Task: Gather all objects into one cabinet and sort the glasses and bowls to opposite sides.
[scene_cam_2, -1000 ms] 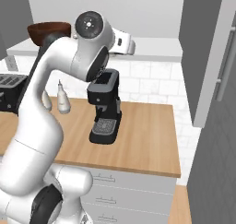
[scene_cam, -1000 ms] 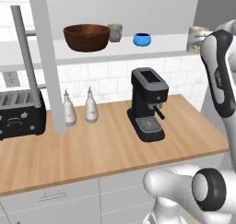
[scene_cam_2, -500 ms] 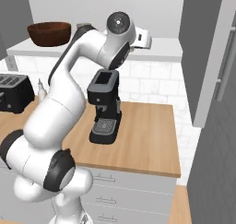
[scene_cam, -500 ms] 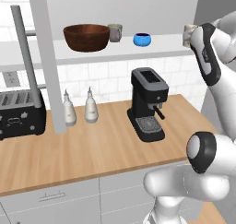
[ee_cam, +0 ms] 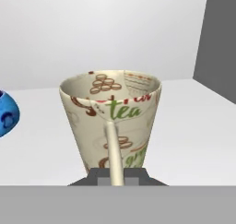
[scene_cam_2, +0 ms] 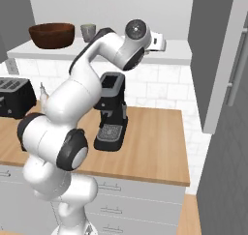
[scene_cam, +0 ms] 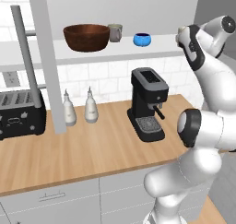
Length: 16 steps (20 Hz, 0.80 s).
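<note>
My gripper (ee_cam: 117,178) is shut on the handle of the cream "tea" mug (ee_cam: 112,119), which is upright over the right part of the cabinet's white shelf floor (ee_cam: 193,126). The left base view has the gripper (scene_cam: 180,38) and cream mug (scene_cam: 181,32) at the shelf's right end. Further left on that shelf (scene_cam: 92,53) stand the blue bowl (scene_cam: 142,39), the grey-olive mug (scene_cam: 115,32) and the big brown bowl (scene_cam: 86,37). The blue bowl (ee_cam: 6,114) lies just left of the held mug. From the right base, the gripper (scene_cam_2: 162,41) is right of the brown bowl (scene_cam_2: 52,35) and grey mug (scene_cam_2: 87,32).
An open grey cabinet door (scene_cam: 47,61) with a bar handle (scene_cam: 24,52) hangs left; another door (scene_cam_2: 218,60) stands right. On the wooden counter (scene_cam: 92,149) below are a coffee machine (scene_cam: 147,103), two white bottles (scene_cam: 91,106) and a toaster (scene_cam: 20,112).
The arm has swung the hand with the cream mug in from the right and up to the shelf's right end. The bowls and grey mug stayed put.
</note>
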Available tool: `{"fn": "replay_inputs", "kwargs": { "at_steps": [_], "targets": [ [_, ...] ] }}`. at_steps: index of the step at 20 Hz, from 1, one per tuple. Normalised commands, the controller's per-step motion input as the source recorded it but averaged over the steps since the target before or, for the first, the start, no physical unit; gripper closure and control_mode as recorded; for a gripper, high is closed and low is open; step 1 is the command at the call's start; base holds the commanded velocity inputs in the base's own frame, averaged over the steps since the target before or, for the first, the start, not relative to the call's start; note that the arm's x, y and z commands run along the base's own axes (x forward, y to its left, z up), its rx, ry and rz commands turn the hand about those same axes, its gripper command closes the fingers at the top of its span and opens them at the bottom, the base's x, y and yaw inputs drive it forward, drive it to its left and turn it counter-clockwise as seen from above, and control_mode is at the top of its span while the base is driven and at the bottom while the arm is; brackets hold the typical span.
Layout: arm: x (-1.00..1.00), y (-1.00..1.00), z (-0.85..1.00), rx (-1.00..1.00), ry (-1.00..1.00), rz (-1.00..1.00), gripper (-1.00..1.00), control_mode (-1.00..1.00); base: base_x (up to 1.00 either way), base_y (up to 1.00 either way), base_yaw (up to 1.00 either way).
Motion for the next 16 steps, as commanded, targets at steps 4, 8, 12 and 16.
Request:
{"fn": "replay_inputs", "kwargs": {
  "at_steps": [4, 8, 12, 16],
  "targets": [
    [0.66, -0.28, -0.06, 0.0, 0.0, 0.0, 1.0, -1.0, 0.0, 0.0, 0.0],
    [0.72, -0.29, -0.03, 0.0, 0.0, 0.0, 1.0, -1.0, 0.0, 0.0, 0.0],
    [0.6, -0.34, -0.02, 0.0, 0.0, 0.0, 1.0, -1.0, 0.0, 0.0, 0.0],
    [0.26, -0.26, -0.11, 0.0, 0.0, 0.0, 1.0, -1.0, 0.0, 0.0, 0.0]
  ]
}}
